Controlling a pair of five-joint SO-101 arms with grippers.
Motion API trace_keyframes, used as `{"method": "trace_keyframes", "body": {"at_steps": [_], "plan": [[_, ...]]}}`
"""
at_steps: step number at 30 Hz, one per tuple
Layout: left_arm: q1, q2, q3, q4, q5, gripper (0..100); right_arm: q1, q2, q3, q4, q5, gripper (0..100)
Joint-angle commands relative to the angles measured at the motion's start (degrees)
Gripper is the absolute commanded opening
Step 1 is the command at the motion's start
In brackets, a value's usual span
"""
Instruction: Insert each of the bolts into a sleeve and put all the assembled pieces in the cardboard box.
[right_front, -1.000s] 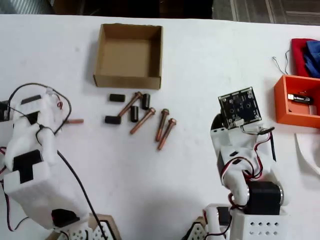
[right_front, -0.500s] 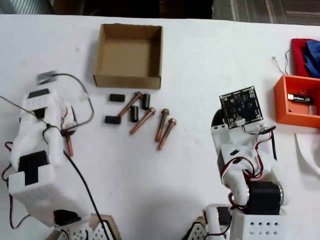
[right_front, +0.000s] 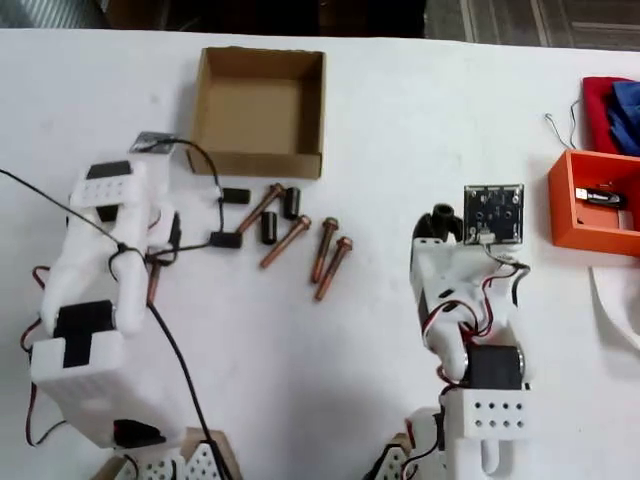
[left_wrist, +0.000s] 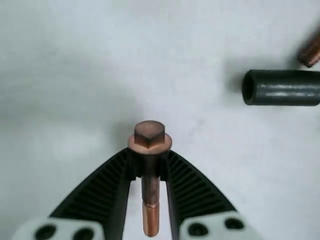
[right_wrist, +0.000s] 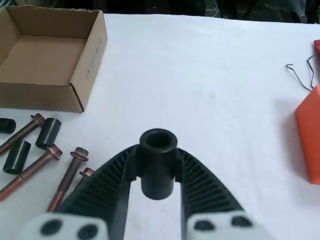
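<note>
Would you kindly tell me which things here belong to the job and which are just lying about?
Job: gripped bolt, gripped sleeve, four loose bolts, four loose sleeves, cardboard box.
Lying about: orange tray, red cloth.

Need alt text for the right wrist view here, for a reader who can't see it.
The right gripper is shut on a black sleeve held upright, open end up, over the table. Farther off lie loose copper bolts and other black sleeves, next to an open cardboard box; an orange container shows at the edge.
</note>
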Motion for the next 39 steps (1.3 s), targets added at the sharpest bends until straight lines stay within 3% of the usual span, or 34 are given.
{"method": "trace_keyframes", "body": {"at_steps": [1,5,9,18,31,34,39], "plan": [[2.3,-3.3,-3.0,0.4,-0.4,3,-0.1,-0.8,1.1,-3.7,-0.6,2.3],[3.4,-3.2,-2.4,-1.4,-0.4,4,-0.1,-0.8,1.5,-1.7,-0.5,2.3],[3.4,-2.6,-2.5,-3.1,-0.2,14,-0.1,-1.0,1.0,0.4,-0.5,2.3],[3.3,8.6,-3.0,-5.5,-0.4,13,-0.1,-1.0,0.1,0.7,-0.5,2.3],[6.6,9.2,-3.1,-5.4,-0.4,12,-0.1,-1.0,0.1,0.7,-0.7,2.3],[6.4,9.2,-3.0,-4.7,-0.4,1,-0.1,-1.0,0.1,0.7,-0.9,2.3],[6.7,9.1,-3.0,-2.5,-0.4,3,-0.1,-1.0,0.1,0.7,-0.9,2.3]]}}
